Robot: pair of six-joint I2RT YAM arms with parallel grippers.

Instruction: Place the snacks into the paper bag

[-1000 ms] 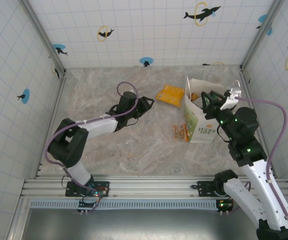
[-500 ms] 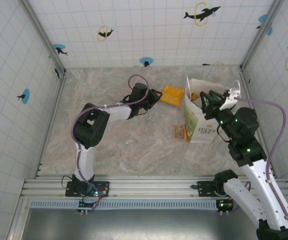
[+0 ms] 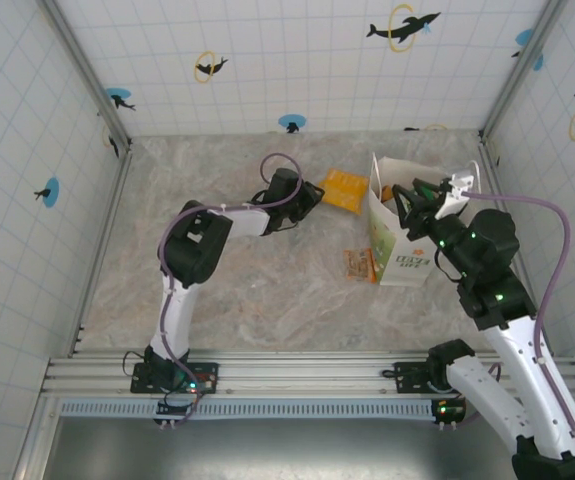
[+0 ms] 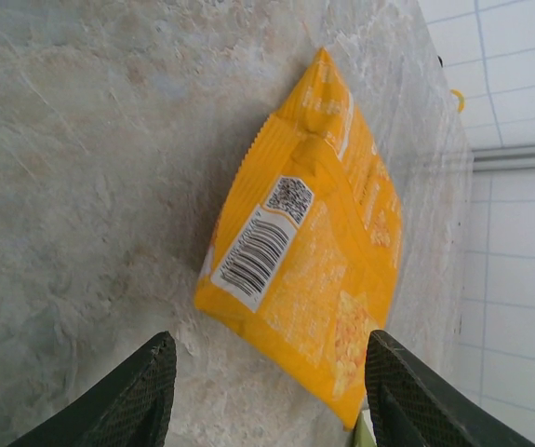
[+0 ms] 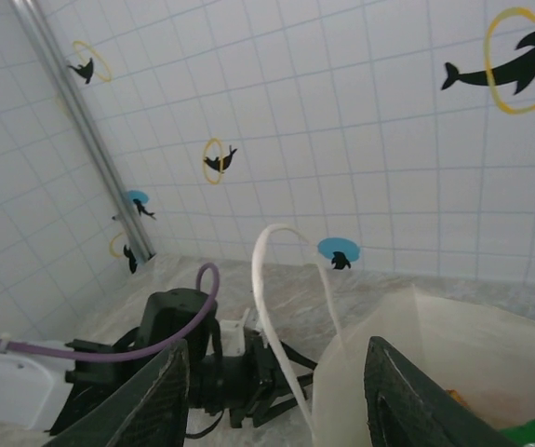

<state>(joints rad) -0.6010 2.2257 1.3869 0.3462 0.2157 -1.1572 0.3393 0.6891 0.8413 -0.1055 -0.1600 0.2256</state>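
Top external view, read from 9 o'clock across to 3 o'clock: your left gripper (image 3: 312, 195) is stretched out low over the table (image 3: 267, 300), and the yellow-orange packet (image 3: 345, 190) lies just beside it at its 3 o'clock. The left wrist view confirms the approach. The left gripper (image 4: 272, 391) has its jaws spread and holds nothing. The yellow-orange packet (image 4: 304, 251) lies flat, barcode side up, ahead of the fingers and within their span, which reads as lining up for a pinch across its width. A small orange packet (image 3: 360, 265) lies on the table touching the foot of the paper bag (image 3: 399, 250), at the bag's 9 o'clock; it is not yet bagged. The bag stands upright with its mouth open. Your right gripper (image 3: 414, 200) hovers over that mouth. In the right wrist view the right gripper (image 5: 276, 400) shows its jaws parted and empty. A white handle (image 5: 281, 270) loops up between them unpinched. Orange and green packets (image 5: 518, 433) show inside the paper bag (image 5: 407, 363). Judgement: that posture suits a drop into the bag, or steadying its rim. Two packets remain outside.
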